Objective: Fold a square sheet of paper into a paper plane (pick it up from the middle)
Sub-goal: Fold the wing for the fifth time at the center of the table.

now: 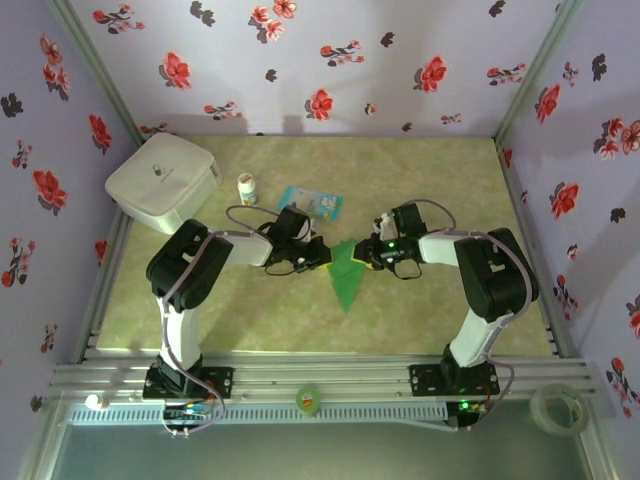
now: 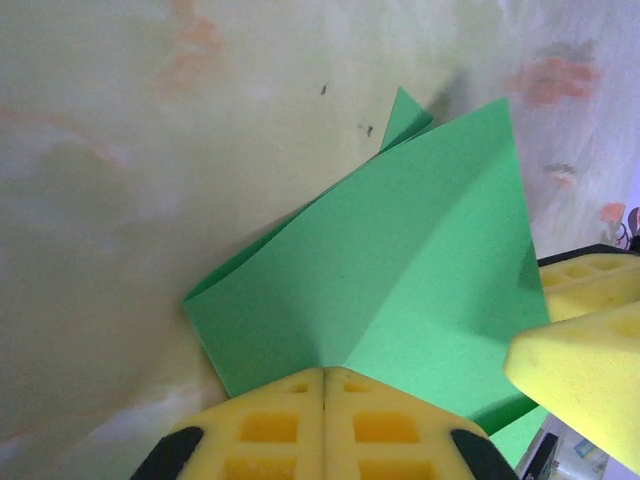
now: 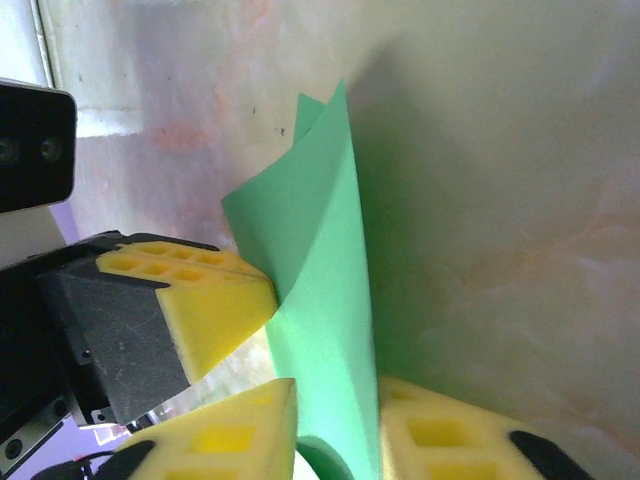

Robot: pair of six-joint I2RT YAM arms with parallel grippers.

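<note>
Clamping the green paper (image 1: 346,272), left gripper (image 2: 323,375) faces right gripper (image 3: 335,415) straddling it.

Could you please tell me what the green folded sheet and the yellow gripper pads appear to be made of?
The bright green folded sheet looks like thin matte paper: it holds sharp creases and bends freely. The yellow finger pads of the left gripper look like soft matte foam or rubber, moulded with square pockets; which of the two is unclear.

No text, label or number is legible anywhere.
</note>
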